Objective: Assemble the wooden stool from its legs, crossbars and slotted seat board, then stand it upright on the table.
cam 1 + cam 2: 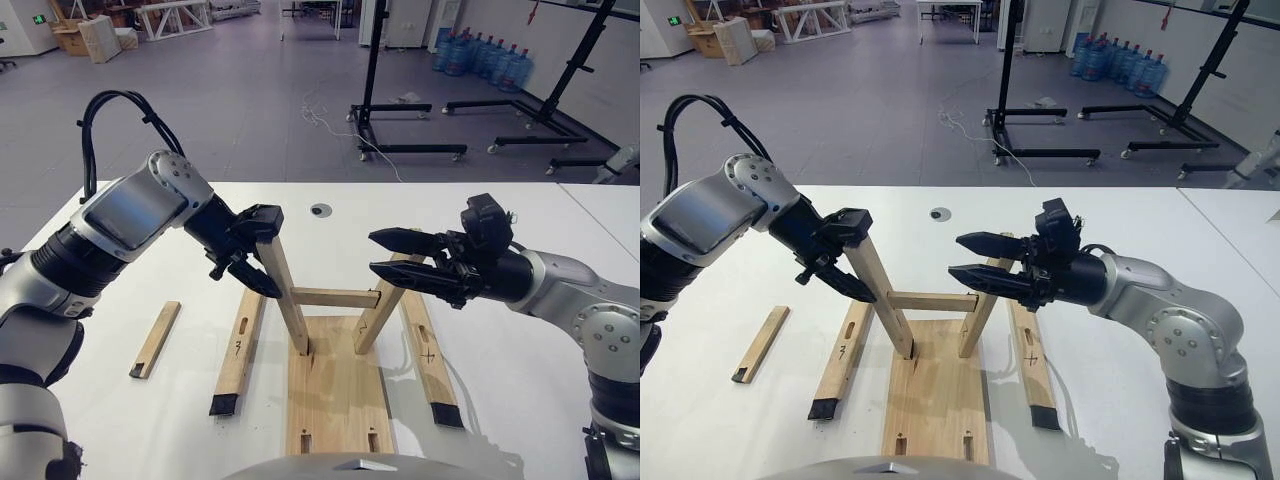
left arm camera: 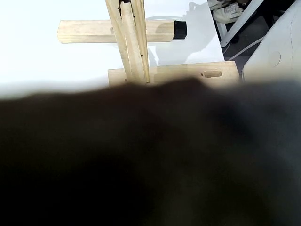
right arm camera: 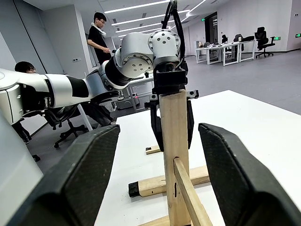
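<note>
This is a large robotics lab or test hall, not a home. A wide grey floor (image 1: 250,110) runs far behind the white tabletop (image 1: 150,430), with black wheeled steel frames (image 1: 415,149) parked on it and a loose cable (image 1: 318,118) trailing across. Blue water jugs (image 1: 480,55) line the far wall, and cardboard boxes (image 1: 98,38) sit in a corner. The right wrist view shows strip lights (image 3: 136,7) overhead, rows of desks (image 3: 221,49) and office chairs (image 3: 260,34).

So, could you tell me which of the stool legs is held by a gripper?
The upright leg on the robot's left, its top clamped by the left gripper; no gripper is closed on the other three.
</note>
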{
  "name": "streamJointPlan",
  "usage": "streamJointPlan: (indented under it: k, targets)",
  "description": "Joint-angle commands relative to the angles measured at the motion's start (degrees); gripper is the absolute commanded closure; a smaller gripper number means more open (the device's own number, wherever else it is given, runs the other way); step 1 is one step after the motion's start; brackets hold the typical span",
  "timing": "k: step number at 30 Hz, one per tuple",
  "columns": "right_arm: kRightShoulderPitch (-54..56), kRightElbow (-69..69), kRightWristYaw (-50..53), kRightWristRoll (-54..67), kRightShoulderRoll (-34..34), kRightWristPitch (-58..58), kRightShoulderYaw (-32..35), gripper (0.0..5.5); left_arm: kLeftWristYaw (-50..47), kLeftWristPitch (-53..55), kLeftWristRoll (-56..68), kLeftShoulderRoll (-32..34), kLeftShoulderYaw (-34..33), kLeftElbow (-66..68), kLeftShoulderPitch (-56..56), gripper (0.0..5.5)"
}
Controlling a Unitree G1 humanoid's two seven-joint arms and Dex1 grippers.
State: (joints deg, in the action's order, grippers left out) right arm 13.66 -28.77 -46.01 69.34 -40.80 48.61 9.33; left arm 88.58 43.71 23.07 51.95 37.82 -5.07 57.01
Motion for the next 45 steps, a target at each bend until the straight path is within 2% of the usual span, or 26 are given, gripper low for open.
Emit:
streamJointPlan:
  k: [1, 7, 16, 19, 26, 32, 33, 39, 40, 45]
  targets:
    - [-4.4, 0.8, 3.1, -1.6, 0.5, 3.6, -4.0, 2.42, 3.8, -0.2, -4.7, -3.2, 12.0, -7.0, -4.3, 3.45]
    - [-1.9, -0.2, 1.8, -1.9, -0.9, 2.4, -4.3, 2.42, 3.9, -1.5, -6.4, -2.6, 13.0, -4.8, -5.2, 3.45]
    - [17.4, 1.7, 8.7, 8.4, -1.6, -0.2, 4.8, 2.42, 3.7, -2.2, -7.6, -4.3, 12.7, -2.8, -4.3, 3.45]
    - [20.6, 2.8, 11.1, 10.8, -1.5, -0.9, 6.7, 2.42, 2.3, -1.5, -5.0, -5.7, 9.0, -3.6, -5.4, 3.45]
    - [17.3, 0.4, 13.5, 9.2, -0.3, -1.6, 5.4, 2.42, -0.5, 1.3, -1.2, -8.1, 0.0, -3.4, -6.1, 3.45]
    - [14.6, -1.3, 14.1, 7.4, 0.6, -2.5, 4.7, 2.42, 2.2, 3.2, -0.8, -5.0, -5.8, -2.8, -2.8, 3.45]
    - [14.4, -1.5, 14.2, 7.2, 0.7, -2.6, 4.6, 2.42, 2.4, 3.5, -0.5, -4.6, -6.7, -3.0, -2.4, 3.10]
    - [13.5, -2.8, 15.1, 6.7, 1.1, -3.1, 4.2, 2.42, 2.0, 7.5, 4.9, -1.8, -14.0, -8.3, -3.4, 2.32]
    - [13.4, -2.9, 15.2, 6.5, 1.1, -3.1, 4.0, 2.42, 1.4, 7.7, 5.4, -1.4, -15.0, -9.0, -4.4, 2.02]
    - [14.4, -1.9, 13.9, 5.0, 0.9, -3.1, 2.4, 2.42, -5.9, 10.1, 8.3, 0.8, -24.1, -13.5, -12.1, 1.41]
